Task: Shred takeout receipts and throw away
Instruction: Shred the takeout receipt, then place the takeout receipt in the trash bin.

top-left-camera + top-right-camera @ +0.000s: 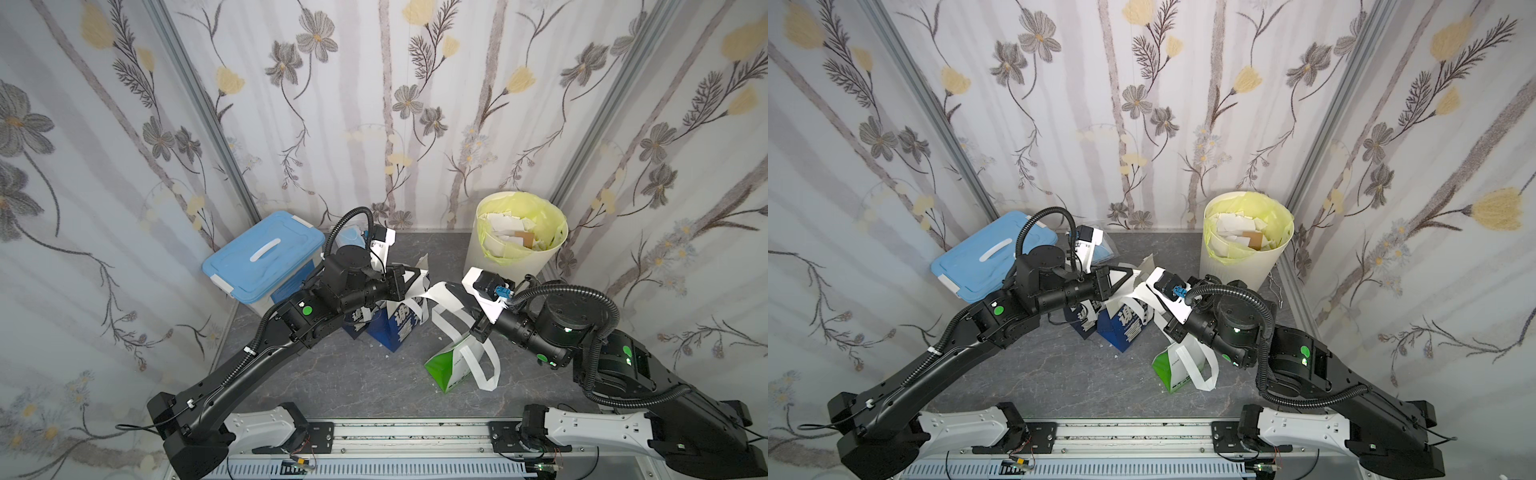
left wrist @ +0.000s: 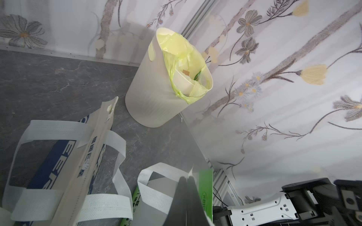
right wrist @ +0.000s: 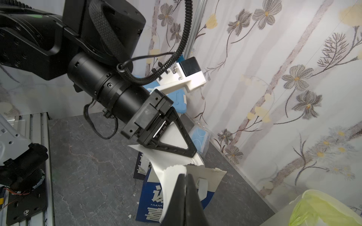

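The grey worktop (image 1: 332, 382) carries a cream bin (image 1: 494, 259) in its back right corner, lined in yellow and already holding white scraps. Dark blue bags (image 1: 397, 336) stand mid-worktop, and a green-and-white bag (image 1: 446, 365) lies nearer the right arm. Above the blue bags the left claw (image 3: 193, 154) and the right claw (image 3: 185, 175) are both clamped tight on one white receipt (image 3: 168, 172), close together. For a clean tear, I judge they should pull in opposite directions, then carry the pieces over the bin.
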